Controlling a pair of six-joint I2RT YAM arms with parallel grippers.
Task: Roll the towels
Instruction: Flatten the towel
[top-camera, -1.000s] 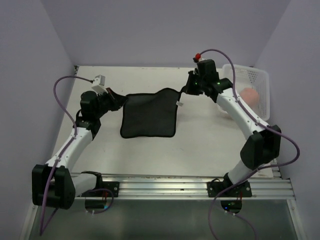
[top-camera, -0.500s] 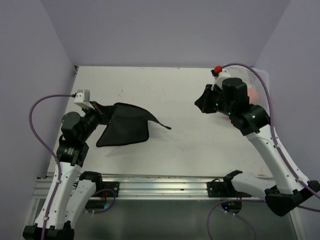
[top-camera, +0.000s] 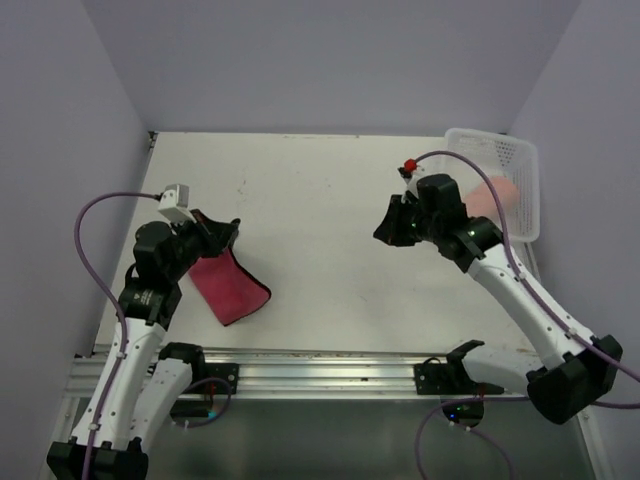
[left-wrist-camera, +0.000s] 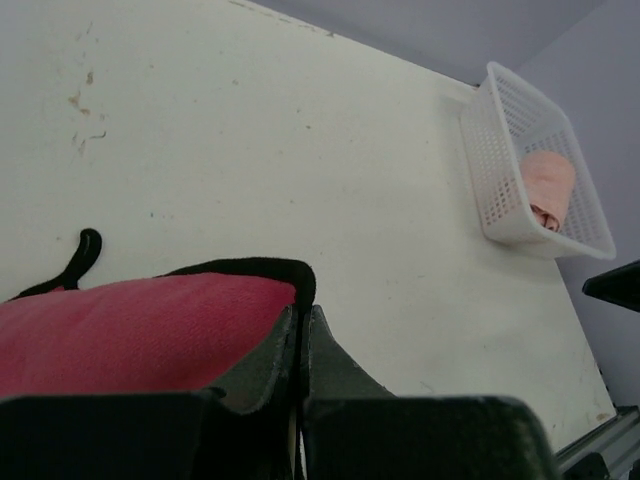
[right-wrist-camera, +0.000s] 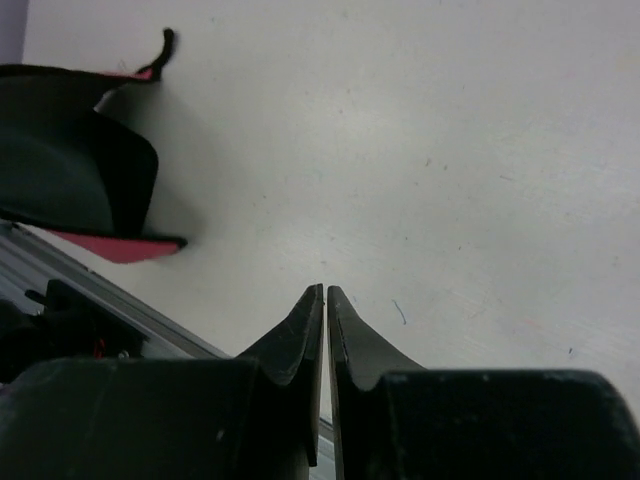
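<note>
From above, the white basket (top-camera: 520, 205) sits at the far right corner of the table (top-camera: 330, 190), with the pink towel (top-camera: 497, 192) bundled inside it. The red-faced cloth (top-camera: 235, 287) is well apart from the basket, across the table on the left arm's side. It hangs crumpled from the left gripper (top-camera: 222, 232), red face out and its lower fold near the tabletop; whether it touches cannot be told. The right gripper (top-camera: 390, 226) hovers just beside the basket, on the side facing the cloth.

The left wrist view shows the left gripper (left-wrist-camera: 301, 335) pinched fully closed on the dark-trimmed edge of the red-faced cloth (left-wrist-camera: 120, 335). The basket (left-wrist-camera: 500, 225) lies far off, the pink towel (left-wrist-camera: 548, 180) in it.

The right wrist view shows the right gripper (right-wrist-camera: 325, 300) with its fingers pressed together and nothing between them. It faces away from the basket, and the red-faced cloth (right-wrist-camera: 75, 165) droops well beyond it.

The cloth looks light, limp and thin, so it will sag and fold on itself from a single hold. Rolling it likely needs it laid flat first — each gripper taking a corner along the trimmed edge, where the binding gives a firmer, less slippery grip.
</note>
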